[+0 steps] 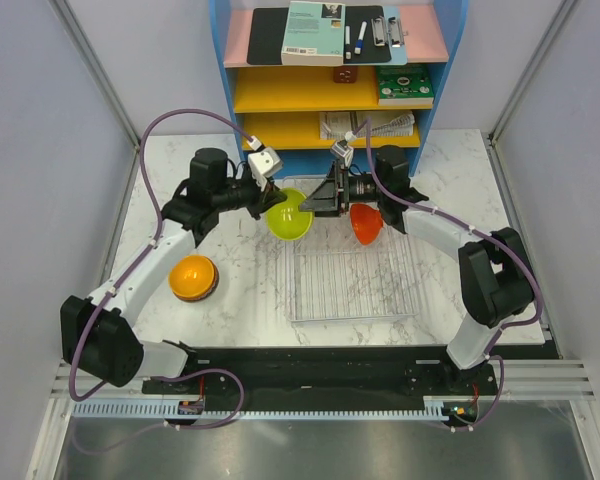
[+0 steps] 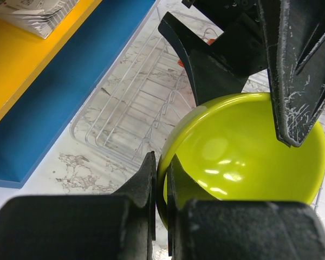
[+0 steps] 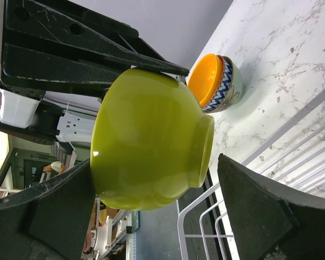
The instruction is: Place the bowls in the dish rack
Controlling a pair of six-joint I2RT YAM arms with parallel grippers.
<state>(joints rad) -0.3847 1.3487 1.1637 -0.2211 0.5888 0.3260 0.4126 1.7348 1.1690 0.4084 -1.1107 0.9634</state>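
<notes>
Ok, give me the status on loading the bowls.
Done: one red bowl looks set in the dish rack. In hand: the left gripper pinches the lime-green bowl by its rim above the rack's far end, with the right gripper open around it. Left: that bowl, plus the orange bowl nested in the patterned bowl on the table.
</notes>
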